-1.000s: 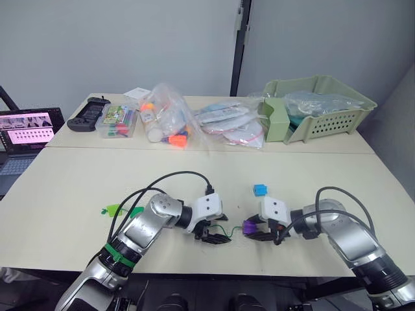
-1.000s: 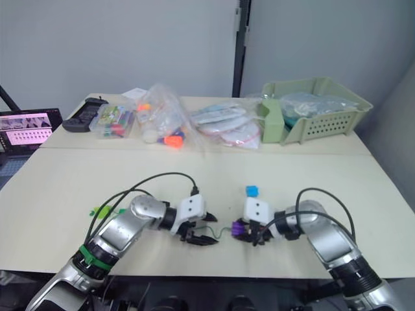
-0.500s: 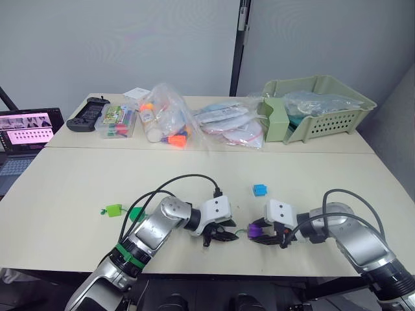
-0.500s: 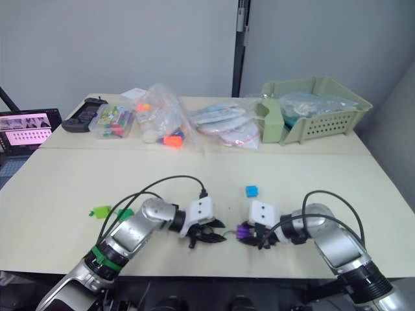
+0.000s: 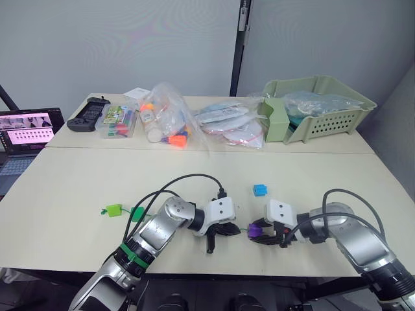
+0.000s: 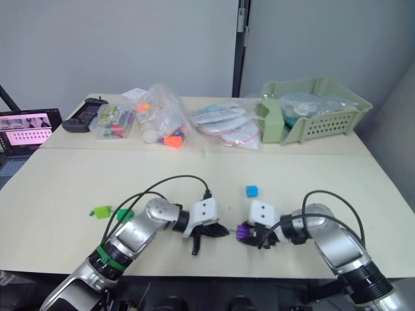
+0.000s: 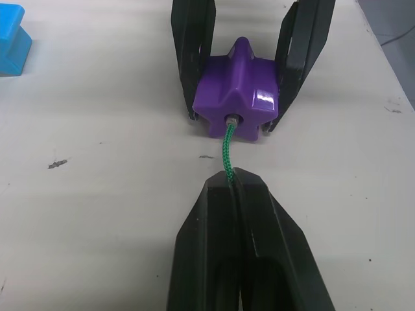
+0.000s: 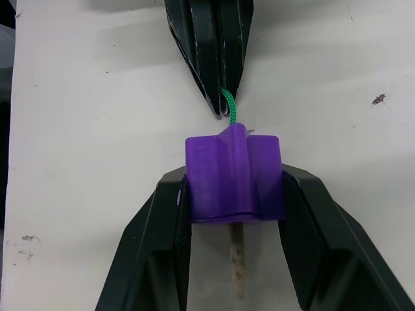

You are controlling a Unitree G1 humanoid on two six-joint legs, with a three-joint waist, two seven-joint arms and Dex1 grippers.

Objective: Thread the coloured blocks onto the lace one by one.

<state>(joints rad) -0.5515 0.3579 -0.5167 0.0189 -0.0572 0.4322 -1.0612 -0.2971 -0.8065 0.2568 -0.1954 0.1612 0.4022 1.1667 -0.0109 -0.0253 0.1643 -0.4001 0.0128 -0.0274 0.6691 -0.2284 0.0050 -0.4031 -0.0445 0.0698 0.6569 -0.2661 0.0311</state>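
Left to right on the table [image 5: 78, 188]: two green blocks [image 5: 114, 210] threaded at far left; left gripper [image 7: 235, 183] pinched shut on the lace [image 7: 228, 149], low and level, aimed rightward; pale tip [image 8: 237, 269] already pushed through the purple block [image 8: 235, 175], clamped between right gripper [image 8: 235, 194] fingers, facing leftward; blue block [image 5: 260, 190] loose behind; one block judged still unthreaded.

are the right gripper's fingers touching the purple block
Touching. The right wrist view shows both fingers of the right gripper pressed against the sides of the purple block.
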